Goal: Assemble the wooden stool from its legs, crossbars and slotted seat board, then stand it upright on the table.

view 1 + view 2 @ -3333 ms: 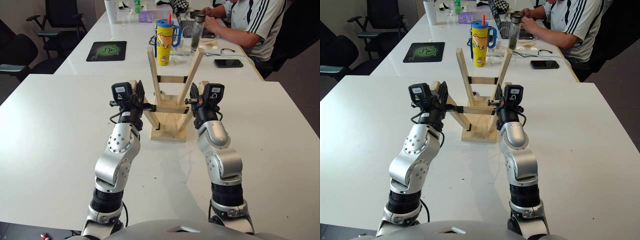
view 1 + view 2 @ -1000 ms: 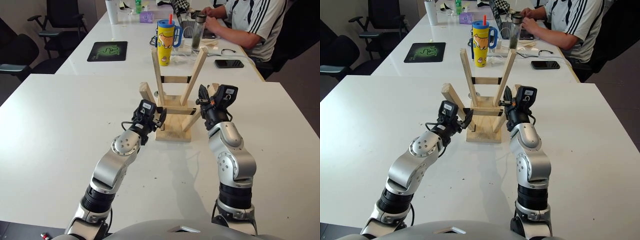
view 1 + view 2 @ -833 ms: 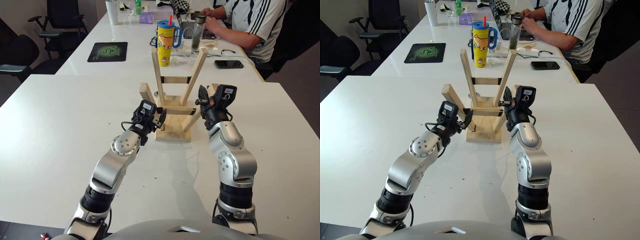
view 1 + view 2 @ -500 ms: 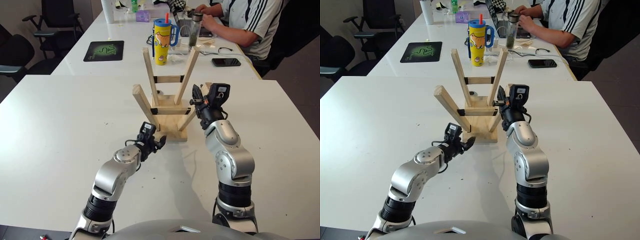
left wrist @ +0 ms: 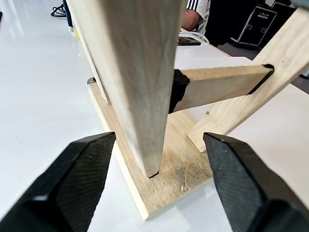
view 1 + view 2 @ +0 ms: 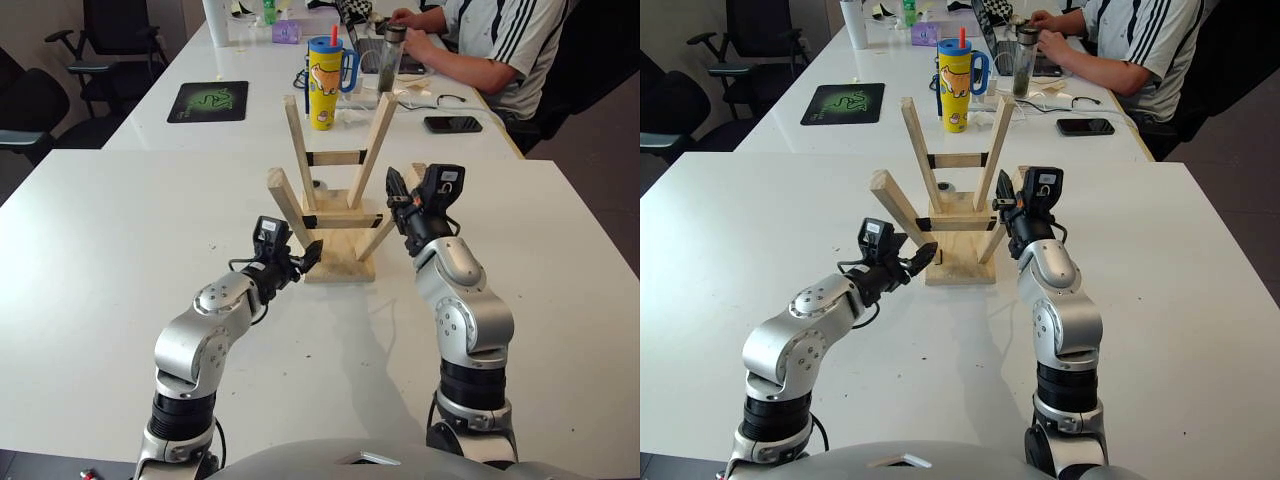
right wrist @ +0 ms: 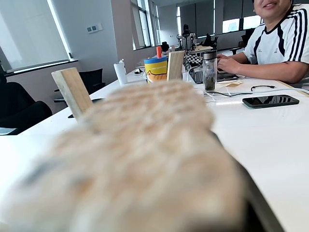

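Note:
The wooden stool stands upside down on the white table, its seat board (image 6: 345, 266) flat and its legs pointing up, joined by crossbars (image 6: 338, 158). My left gripper (image 6: 303, 257) is low at the seat board's near left corner and open. In the left wrist view its fingers (image 5: 79, 186) stand on either side of the near left leg (image 5: 137, 72) without touching it. My right gripper (image 6: 398, 197) is shut on the near right leg (image 6: 383, 236), which blurs close across the right wrist view (image 7: 145, 159).
On the table behind stand a yellow mug (image 6: 325, 85), a dark bottle (image 6: 390, 60), a phone (image 6: 452, 124) and a black mouse pad (image 6: 205, 101). A person sits at the back right. Bare white tabletop (image 6: 110, 250) lies on both sides of the stool.
My left gripper let go of the near left leg, dropped in front of the seat board, then rose to its left corner. The right gripper kept its hold. The head camera shifted slightly.

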You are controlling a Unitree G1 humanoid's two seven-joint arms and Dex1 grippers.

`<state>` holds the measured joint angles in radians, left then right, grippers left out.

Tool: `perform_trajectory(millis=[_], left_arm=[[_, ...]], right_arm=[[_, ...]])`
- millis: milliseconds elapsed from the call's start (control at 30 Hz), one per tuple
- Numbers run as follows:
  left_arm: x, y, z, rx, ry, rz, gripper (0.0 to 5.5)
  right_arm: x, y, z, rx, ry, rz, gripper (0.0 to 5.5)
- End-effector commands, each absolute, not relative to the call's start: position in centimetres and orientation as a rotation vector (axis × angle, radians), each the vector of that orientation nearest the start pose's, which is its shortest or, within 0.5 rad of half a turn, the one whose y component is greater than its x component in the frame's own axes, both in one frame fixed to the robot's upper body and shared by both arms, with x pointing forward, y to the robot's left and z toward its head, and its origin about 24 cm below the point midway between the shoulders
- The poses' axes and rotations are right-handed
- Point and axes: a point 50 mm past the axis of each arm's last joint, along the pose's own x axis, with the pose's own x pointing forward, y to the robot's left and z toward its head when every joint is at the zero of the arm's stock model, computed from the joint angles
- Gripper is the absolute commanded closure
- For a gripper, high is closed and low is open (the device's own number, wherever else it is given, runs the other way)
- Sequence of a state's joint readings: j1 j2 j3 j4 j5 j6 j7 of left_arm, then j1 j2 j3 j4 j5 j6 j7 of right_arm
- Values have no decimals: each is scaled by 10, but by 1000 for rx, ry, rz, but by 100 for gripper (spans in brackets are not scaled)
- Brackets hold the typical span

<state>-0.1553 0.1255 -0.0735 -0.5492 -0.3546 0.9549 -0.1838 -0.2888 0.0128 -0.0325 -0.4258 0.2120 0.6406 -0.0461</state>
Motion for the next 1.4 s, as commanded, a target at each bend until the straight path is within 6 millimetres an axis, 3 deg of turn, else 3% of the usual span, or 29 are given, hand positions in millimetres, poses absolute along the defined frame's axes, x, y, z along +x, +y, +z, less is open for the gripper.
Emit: perform_trajectory(millis=[33, 333, 500, 700, 900, 1200, 1400], left_arm=[[242, 119, 123, -116, 250, -544, 212], [244, 147, 152, -144, 144, -534, 212], [250, 163, 180, -263, 19, -537, 212], [251, 168, 205, -461, -125, -560, 212], [270, 173, 207, -600, -145, -495, 212], [290, 151, 197, -960, -150, -493, 212], [298, 138, 211, -949, -196, -532, 230]], right_arm=[[282, -126, 163, 176, -98, 132, 363], [285, -128, 198, 208, -234, 158, 363], [285, -127, 227, 234, -326, 190, 363], [295, -138, 245, 258, -355, 204, 363], [305, -151, 248, 324, -331, 196, 363], [304, -144, 210, 541, -80, 321, 363], [307, -147, 220, 511, -131, 321, 361]])
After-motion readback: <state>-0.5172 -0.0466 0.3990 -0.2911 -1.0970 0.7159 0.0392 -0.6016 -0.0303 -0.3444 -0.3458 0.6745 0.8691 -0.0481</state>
